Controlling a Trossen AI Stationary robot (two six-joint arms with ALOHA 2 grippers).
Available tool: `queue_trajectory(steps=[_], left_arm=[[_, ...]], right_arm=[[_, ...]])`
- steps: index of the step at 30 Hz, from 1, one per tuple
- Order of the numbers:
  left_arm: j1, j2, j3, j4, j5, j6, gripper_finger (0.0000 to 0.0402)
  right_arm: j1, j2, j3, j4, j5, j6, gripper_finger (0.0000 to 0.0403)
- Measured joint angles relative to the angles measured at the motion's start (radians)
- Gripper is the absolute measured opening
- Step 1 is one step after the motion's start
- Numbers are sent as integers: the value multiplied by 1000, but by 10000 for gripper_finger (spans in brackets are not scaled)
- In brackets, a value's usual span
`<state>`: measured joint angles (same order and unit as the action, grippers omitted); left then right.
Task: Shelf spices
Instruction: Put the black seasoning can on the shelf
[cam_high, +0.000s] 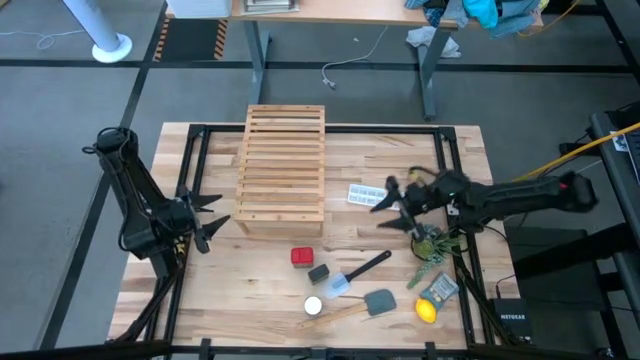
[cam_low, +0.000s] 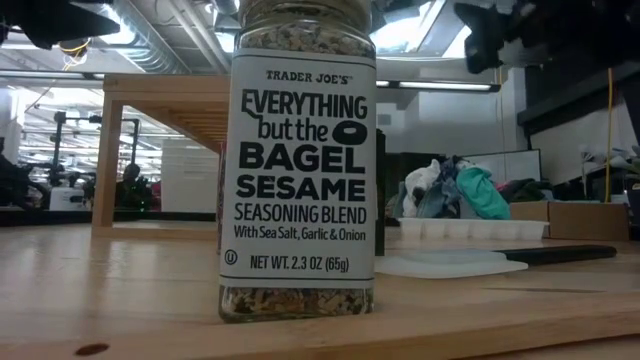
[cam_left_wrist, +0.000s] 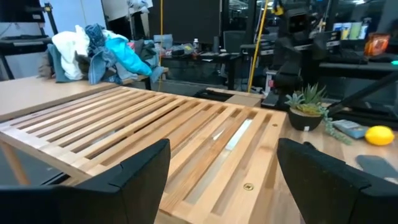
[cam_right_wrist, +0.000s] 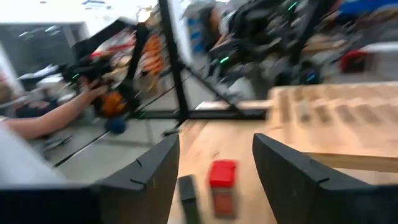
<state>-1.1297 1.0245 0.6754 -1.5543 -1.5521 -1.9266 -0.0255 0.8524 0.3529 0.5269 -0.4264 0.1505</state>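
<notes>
Shelf (cam_high: 283, 170) standing upright at the far middle of the surface (cam_high: 215, 290); red spice container (cam_high: 302, 257), black spice container (cam_high: 318, 272) and clear jar with white lid (cam_high: 314, 306) grouped near it on the near side, none on the shelf. Right end effector (cam_high: 385, 207) released, held above the surface just right of the shelf beside a white ice-cube tray (cam_high: 365, 194). Left end effector (cam_high: 212, 213) released, waiting at the shelf's left edge.
</notes>
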Motion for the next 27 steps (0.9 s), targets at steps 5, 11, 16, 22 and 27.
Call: queue_trajectory(steps=[5, 11, 16, 22, 27], left_arm=[[0, 0, -23, 14, 3, -3, 289], [-1, 1, -52, 204, 18, 102, 289], [-1, 9, -84, 571, 73, 431, 289], [-1, 32, -87, 946, 136, 892, 289], [-9, 27, -87, 980, 134, 971, 289]], right_arm=[[127, 202, 118, -6, 0, 0, 209], [219, 362, 237, -77, 28, -23, 209], [283, 447, 267, -180, 167, -37, 209], [324, 495, 270, -220, 327, -39, 209], [329, 573, 270, -211, 417, -51, 209]])
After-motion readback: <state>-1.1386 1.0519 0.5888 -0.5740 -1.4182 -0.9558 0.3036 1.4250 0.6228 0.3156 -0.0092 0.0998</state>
